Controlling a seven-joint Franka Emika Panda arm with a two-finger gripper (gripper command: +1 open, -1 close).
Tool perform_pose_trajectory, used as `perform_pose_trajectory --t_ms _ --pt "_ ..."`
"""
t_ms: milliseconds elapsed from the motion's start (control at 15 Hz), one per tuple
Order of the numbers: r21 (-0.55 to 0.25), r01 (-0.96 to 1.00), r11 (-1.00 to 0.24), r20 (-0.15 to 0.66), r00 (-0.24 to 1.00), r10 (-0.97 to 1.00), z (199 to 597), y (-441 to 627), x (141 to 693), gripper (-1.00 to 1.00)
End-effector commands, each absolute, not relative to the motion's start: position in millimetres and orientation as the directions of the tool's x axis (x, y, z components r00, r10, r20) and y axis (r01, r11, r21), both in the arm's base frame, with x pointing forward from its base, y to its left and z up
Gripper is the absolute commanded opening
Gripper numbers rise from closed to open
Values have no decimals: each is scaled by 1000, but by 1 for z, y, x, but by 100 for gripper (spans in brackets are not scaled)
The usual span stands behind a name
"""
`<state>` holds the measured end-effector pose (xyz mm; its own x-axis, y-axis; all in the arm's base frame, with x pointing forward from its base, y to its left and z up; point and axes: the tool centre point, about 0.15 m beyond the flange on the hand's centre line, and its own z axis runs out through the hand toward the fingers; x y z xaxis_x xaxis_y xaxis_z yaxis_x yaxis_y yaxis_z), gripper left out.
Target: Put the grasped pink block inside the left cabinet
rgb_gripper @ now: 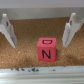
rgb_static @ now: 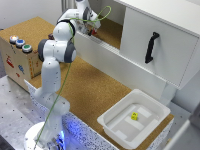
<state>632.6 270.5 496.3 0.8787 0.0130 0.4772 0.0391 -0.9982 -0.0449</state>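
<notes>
In the wrist view the pink block [rgb_gripper: 48, 49], a pinkish-red cube with a black letter N on its side, rests on the cork floor of the left cabinet [rgb_gripper: 30, 30]. My gripper [rgb_gripper: 38, 41] is open. Its two white fingers [rgb_gripper: 7, 30] stand wide on either side of the block and do not touch it. In the exterior view my gripper [rgb_static: 92, 29] reaches over the white front wall into the left cabinet [rgb_static: 112, 32]. The block can just be made out there by the fingers.
A white door with a black handle [rgb_static: 151, 47] closes the compartment on the exterior view's right. A shallow white tub [rgb_static: 116, 111] on the cork table holds a tiny yellow block [rgb_static: 134, 116]. A wooden box with round coloured buttons [rgb_static: 20, 44] stands at the exterior view's left.
</notes>
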Motion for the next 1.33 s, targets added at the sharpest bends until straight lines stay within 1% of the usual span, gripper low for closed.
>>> perform_pose_trajectory --t_ms 0,133,267,667,867,933,1000,1067,1267 --pt "-37 -5 -999 464 885 -21 508 270 573 100" --pt "-37 16 -999 455 891 -2 504 270 551 100" --pt "-31 55 -998 424 905 37 494 271 526 100" --pt "-73 175 -982 381 915 135 483 274 461 100" --pt "-102 240 -965 357 915 190 462 282 437 100" --pt "-109 272 -956 329 917 224 449 287 427 100" --pt "-120 283 -951 321 918 233 445 289 422 100" --pt "-111 302 -947 321 913 254 446 294 419 100" --pt "-63 333 -941 342 893 293 468 314 409 100"
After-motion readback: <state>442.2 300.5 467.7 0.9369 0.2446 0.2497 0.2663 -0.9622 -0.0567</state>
